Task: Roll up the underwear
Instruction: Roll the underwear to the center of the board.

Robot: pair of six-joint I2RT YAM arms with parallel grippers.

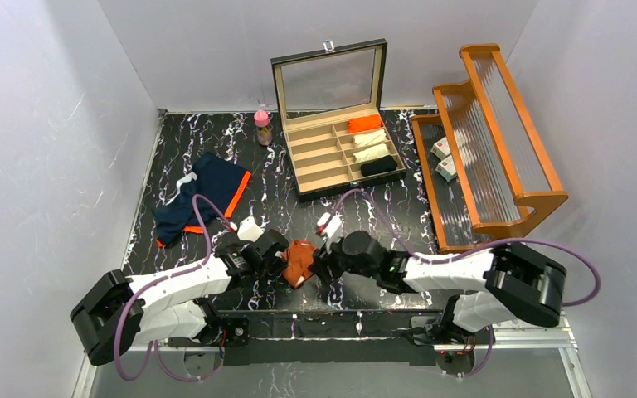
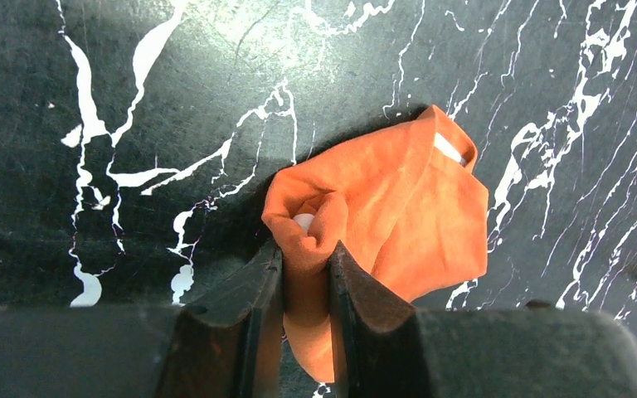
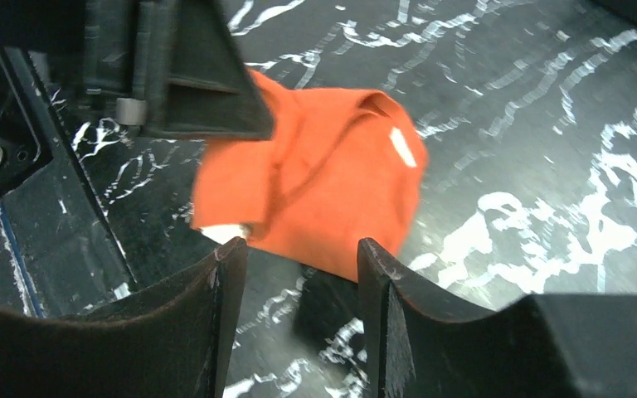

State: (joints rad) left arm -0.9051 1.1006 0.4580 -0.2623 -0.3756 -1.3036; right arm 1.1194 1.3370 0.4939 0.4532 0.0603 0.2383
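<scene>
The rust-orange underwear (image 1: 300, 260) lies folded and bunched on the black marbled table near the front middle. My left gripper (image 1: 278, 261) is shut on a pinched fold of it (image 2: 305, 240), with a bit of white waistband showing at the fold. My right gripper (image 1: 319, 264) is open just right of the garment; the cloth (image 3: 315, 178) lies just beyond its fingertips, not between them. The navy underwear with orange trim (image 1: 201, 195) lies spread out at the left.
An open wooden compartment box (image 1: 340, 149) holds rolled garments at the back middle. A small pink-capped bottle (image 1: 262, 127) stands left of it. A wooden rack (image 1: 498, 141) with small boxes stands at the right. The left gripper's body (image 3: 174, 75) shows in the right wrist view.
</scene>
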